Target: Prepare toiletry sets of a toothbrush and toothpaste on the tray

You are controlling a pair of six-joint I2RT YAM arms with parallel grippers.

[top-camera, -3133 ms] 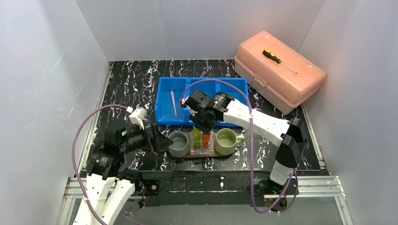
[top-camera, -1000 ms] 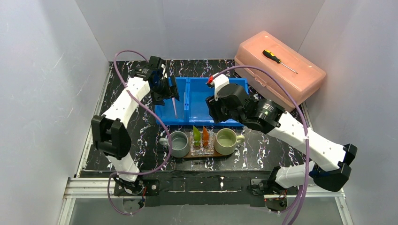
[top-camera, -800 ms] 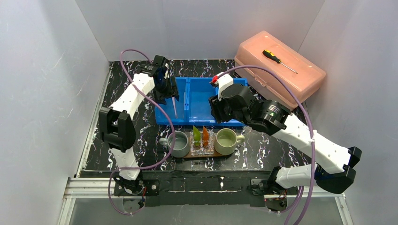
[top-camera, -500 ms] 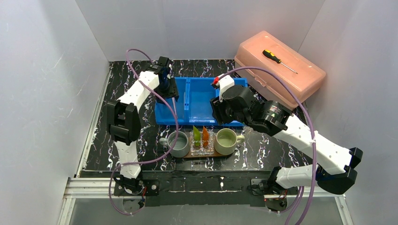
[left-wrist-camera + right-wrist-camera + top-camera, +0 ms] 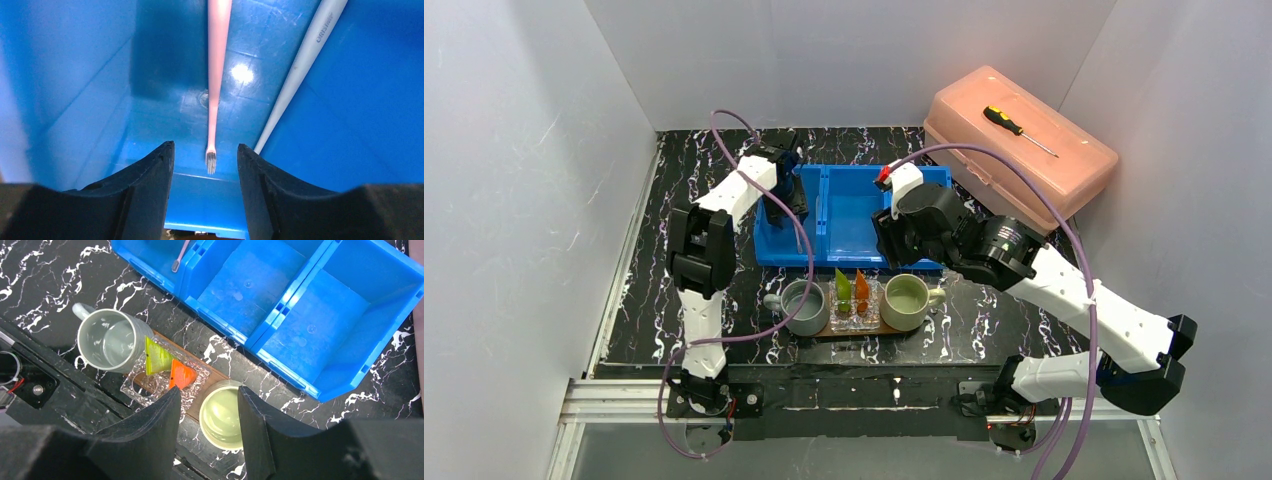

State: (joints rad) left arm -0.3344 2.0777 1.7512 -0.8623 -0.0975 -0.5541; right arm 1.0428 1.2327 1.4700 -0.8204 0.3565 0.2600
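Observation:
In the left wrist view a pink toothbrush (image 5: 218, 75) and a whitish toothbrush (image 5: 300, 65) lie on the floor of the blue bin (image 5: 75, 100). My left gripper (image 5: 205, 150) is open down in that compartment. The pink brush's bristle head sits between its fingers, touching neither. My right gripper (image 5: 207, 392) hangs open and empty above the tray (image 5: 195, 409). On the tray stand a grey mug (image 5: 107, 340), a pale green mug (image 5: 222, 417) and a clear holder with the green tube (image 5: 157, 357) and the orange tube (image 5: 182, 376).
The blue three-compartment bin (image 5: 854, 215) sits behind the tray (image 5: 854, 331); its middle and right compartments show nothing inside. A pink toolbox (image 5: 1019, 150) with a screwdriver (image 5: 1019, 130) on its lid stands at the back right. White walls enclose the table.
The left arm has swung from beside the grey mug up to the bin and lowered its gripper into the left compartment. The right gripper lifted off the tubes and now hovers nearly still.

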